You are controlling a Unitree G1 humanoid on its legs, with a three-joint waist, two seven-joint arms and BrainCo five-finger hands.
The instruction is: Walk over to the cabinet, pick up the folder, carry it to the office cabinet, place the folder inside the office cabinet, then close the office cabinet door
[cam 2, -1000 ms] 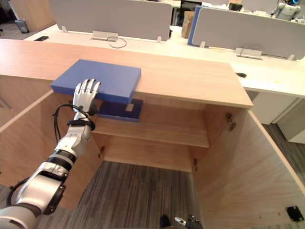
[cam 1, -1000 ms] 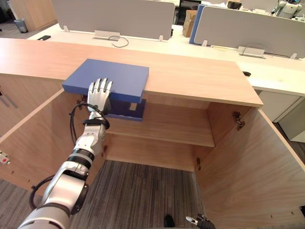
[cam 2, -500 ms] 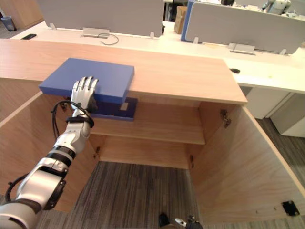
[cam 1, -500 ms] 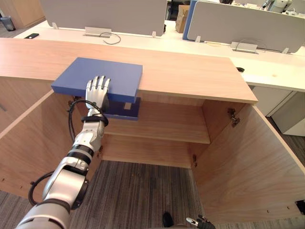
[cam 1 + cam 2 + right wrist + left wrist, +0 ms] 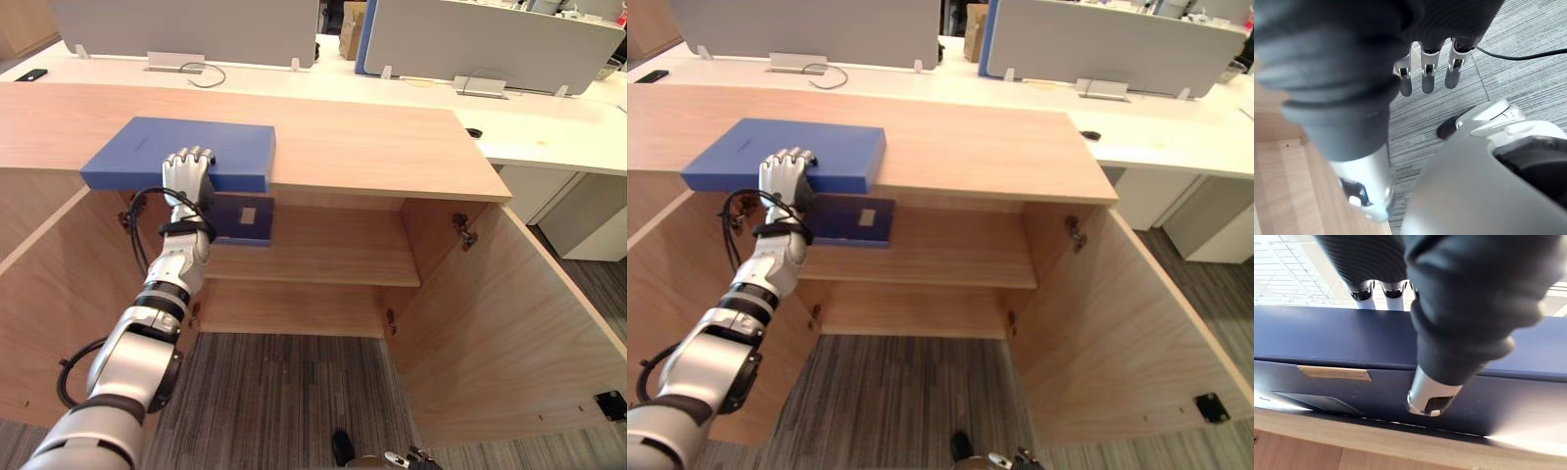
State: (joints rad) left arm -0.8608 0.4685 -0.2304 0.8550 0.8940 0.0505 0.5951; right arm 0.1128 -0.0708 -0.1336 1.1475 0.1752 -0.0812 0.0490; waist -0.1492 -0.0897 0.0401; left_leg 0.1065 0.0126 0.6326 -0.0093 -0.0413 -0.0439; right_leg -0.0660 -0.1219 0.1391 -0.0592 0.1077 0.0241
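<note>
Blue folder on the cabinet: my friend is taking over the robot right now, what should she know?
Left hand: curled on the front edge of the blue folder, fingers on top.
Right hand: open, hanging over the floor, holding nothing.
The folder lies on the cabinet top. A darker folder sits on the shelf inside. Both doors are open.
Done: the walk. Under way: the grip. Left: lift, carry, place inside, close the door.

On the left hand (image 5: 188, 176), the fingers (image 5: 1365, 301) rest on top of the folder (image 5: 147, 147), which half covers a darker folder (image 5: 245, 220).
</note>
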